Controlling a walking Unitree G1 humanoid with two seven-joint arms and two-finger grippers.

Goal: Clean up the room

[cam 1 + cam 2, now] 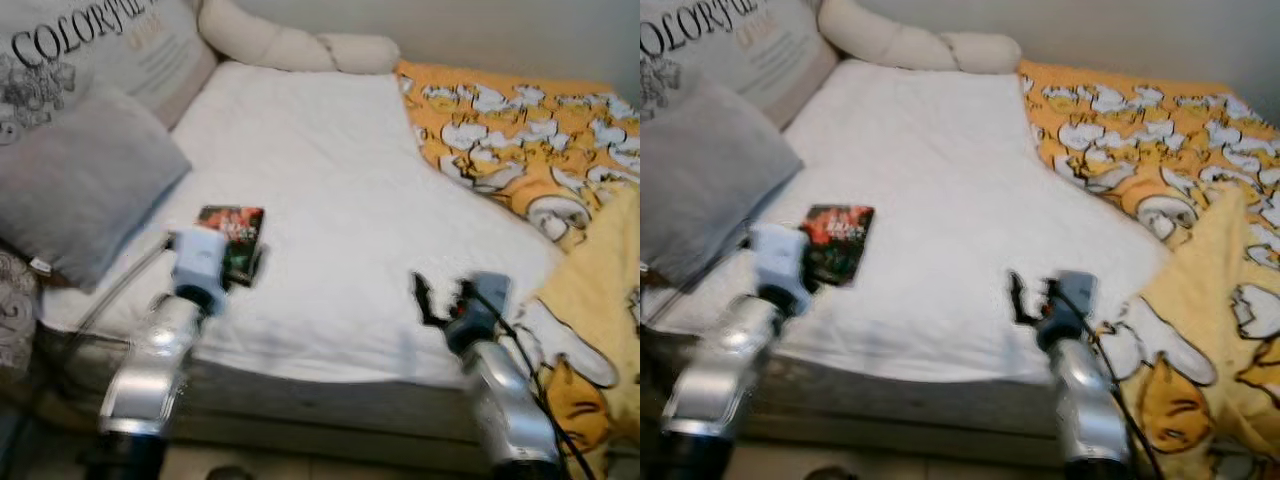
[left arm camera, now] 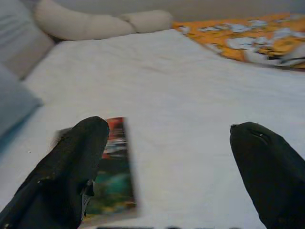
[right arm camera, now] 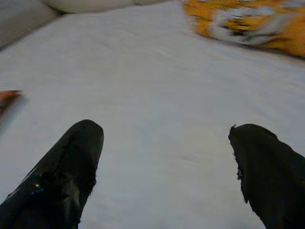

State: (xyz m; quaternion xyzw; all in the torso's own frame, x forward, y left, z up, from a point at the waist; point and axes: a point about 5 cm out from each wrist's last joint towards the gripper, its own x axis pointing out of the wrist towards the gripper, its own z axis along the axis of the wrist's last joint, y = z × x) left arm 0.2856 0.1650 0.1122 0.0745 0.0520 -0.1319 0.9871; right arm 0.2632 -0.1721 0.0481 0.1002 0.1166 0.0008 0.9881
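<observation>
At the foot of a bed (image 1: 330, 200) dressed in a white sheet, we hold both arms out over the near edge of the mattress. Our left gripper (image 2: 176, 138) hangs high above the sheet with its two black fingers (image 2: 71, 167) spread wide apart and nothing between them; a small book (image 1: 235, 243) with a dark red and green cover lies flat on the sheet just beyond it, and in the left wrist view the book sits partly behind one finger, though they do not touch. Our right gripper (image 3: 167, 138) hovers over bare sheet further to the right, its fingers (image 3: 66, 171) likewise set wide apart and empty. A grey pillow (image 1: 75, 185) leans at the left side of the bed, near the book, with a printed cushion (image 1: 90, 45) bearing large lettering behind it and a long cream bolster (image 1: 290, 42) lying along the head end. An orange blanket (image 1: 530, 140) patterned with white cartoon figures is bunched over the right side of the bed and spills over its near right corner. The head views are slightly blurred.
</observation>
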